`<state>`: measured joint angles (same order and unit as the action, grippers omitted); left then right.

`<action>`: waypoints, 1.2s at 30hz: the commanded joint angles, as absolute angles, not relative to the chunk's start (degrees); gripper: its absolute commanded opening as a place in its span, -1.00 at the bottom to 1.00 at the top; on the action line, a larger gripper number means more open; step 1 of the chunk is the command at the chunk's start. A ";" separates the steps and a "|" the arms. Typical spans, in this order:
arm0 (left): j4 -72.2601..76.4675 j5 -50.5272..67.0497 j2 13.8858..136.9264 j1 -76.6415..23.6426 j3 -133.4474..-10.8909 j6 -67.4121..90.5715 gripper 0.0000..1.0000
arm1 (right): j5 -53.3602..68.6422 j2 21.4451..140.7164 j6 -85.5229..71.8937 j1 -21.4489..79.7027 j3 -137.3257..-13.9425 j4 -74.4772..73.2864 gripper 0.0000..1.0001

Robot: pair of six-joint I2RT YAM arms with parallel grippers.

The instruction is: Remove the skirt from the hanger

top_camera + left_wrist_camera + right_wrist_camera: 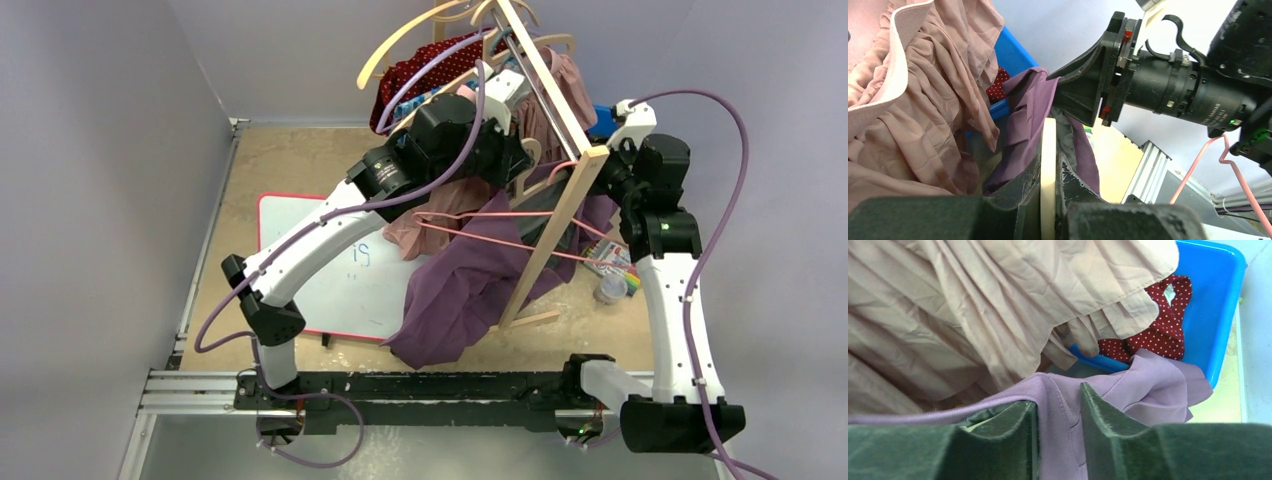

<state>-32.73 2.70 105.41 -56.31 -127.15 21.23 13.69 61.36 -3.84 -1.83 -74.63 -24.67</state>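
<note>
1. Position of the item. The skirt (460, 290), purple, hangs from the wooden rack (555, 215) and drapes down toward the table (290, 170). Its lower folds lie near a white board (320, 270). Its upper edge is on the hanger (1048, 135), a pale wooden bar seen edge-on in the left wrist view.

2. Left tool (1049, 172). It is closed on the hanger, with only the bare bar between its fingers. In my judgement this grip steadies the hanger, so a pull on the cloth does not swing it or the rack.

3. Right tool (1057, 397). Its fingers are closing on a fold of the skirt near a stitched seam. The left wrist view confirms this, showing cloth running from the hanger up into the tool's tip. The tool faces the left tool and is close to it, which suits drawing the cloth off along the bar.

4. Surroundings. A pink garment (923, 100) hangs just beside the skirt and crowds the working space. Behind and below is a blue bin (1218, 300) holding a red dotted garment (1158, 335). A pink wire hanger (480, 235) crosses in front of the skirt in the top view.

5. Assessment. The skirt is not yet off the hanger. The view is too tight to show whether it is clipped or only draped, so I cannot tell how freely it will slide. The risk is the wire hanger snagging.
</note>
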 commanded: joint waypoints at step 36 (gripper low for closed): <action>12.82 -2.67 83.12 -54.82 -96.92 24.85 -1.00 | 49.82 60.45 -16.26 -13.45 -62.65 -6.46 -1.00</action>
